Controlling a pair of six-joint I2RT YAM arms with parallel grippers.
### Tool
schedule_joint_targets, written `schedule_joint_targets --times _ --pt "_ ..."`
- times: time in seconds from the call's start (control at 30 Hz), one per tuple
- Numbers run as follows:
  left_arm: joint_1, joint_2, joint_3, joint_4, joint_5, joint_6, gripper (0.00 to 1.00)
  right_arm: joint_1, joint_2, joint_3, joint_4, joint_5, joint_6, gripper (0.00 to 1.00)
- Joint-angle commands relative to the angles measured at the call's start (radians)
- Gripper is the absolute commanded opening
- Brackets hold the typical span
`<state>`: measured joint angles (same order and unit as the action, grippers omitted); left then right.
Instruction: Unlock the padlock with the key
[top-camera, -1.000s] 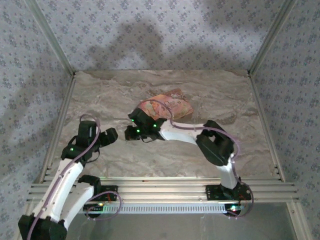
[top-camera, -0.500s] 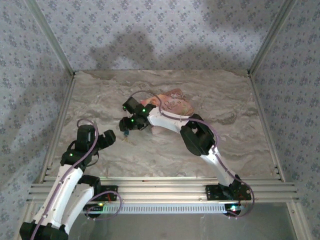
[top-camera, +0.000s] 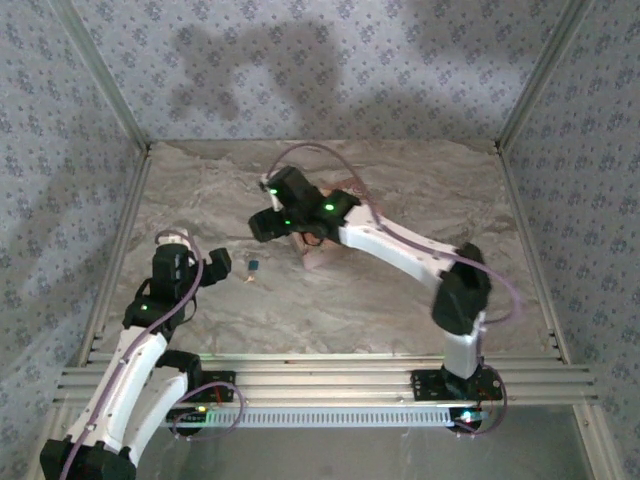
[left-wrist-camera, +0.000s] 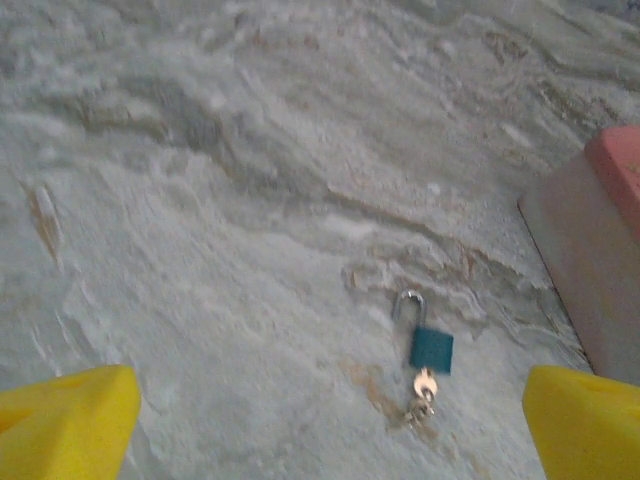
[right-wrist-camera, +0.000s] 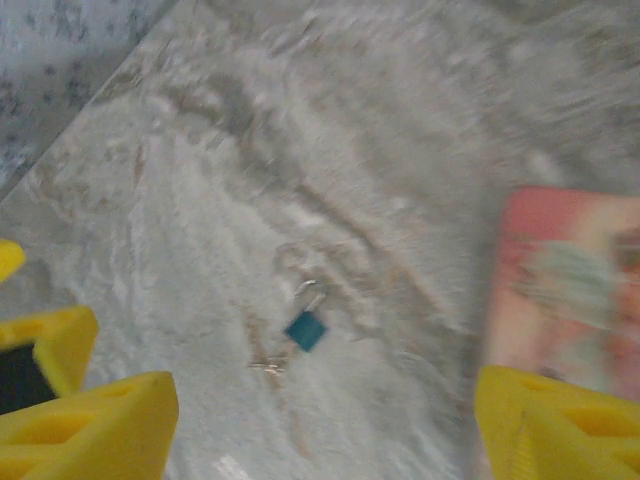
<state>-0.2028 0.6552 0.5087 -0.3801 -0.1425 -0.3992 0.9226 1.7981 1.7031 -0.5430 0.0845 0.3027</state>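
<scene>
Right arm (top-camera: 395, 250) raised away | padlock (left-wrist-camera: 431, 349): 1 | key (left-wrist-camera: 424, 384): 1 | pink box (left-wrist-camera: 585, 275): 1

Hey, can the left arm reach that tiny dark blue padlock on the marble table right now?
Probably yes. The small dark blue metal padlock lies on bare tabletop straight ahead of the open left gripper, nothing between them; the pink box sits off to one side.

readable text: none | pink box (right-wrist-camera: 565, 290): print blurred, illegible | padlock (left-wrist-camera: 431, 349): no legible marking
</scene>
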Motion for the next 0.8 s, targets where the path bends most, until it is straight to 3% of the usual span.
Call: schedule_joint_targets --times 0.0,0.13,0.27,0.4,0.53,0.63,0.77 --pt "0.006 -0.013 -0.030 0.151 -0.110 0.098 0.98 -0.042 -0.183 -0.196 0.059 0.241 -0.082 0.82" --pt "0.006 0.018 -0.092 0.285 -0.247 0.121 0.98 -0.143 -0.430 -0.453 0.094 0.399 -0.067 0.98" --pt "0.006 0.082 -0.155 0.428 -0.288 0.203 0.98 -0.288 -0.635 -0.728 0.158 0.444 -0.031 1.00" --pt "0.007 0.184 -0.150 0.470 -0.278 0.312 0.98 -0.436 -0.819 -0.976 0.266 0.487 -0.018 1.00" --pt "0.017 0.286 -0.142 0.534 -0.210 0.358 0.98 -0.536 -0.958 -1.135 0.386 0.476 -0.106 1.00" --pt "0.023 0.366 -0.141 0.603 -0.166 0.380 0.98 -0.584 -1.018 -1.232 0.497 0.423 -0.219 1.00" --pt "0.027 0.452 -0.140 0.675 -0.155 0.403 0.98 -0.663 -1.035 -1.301 0.550 0.389 -0.239 1.00"
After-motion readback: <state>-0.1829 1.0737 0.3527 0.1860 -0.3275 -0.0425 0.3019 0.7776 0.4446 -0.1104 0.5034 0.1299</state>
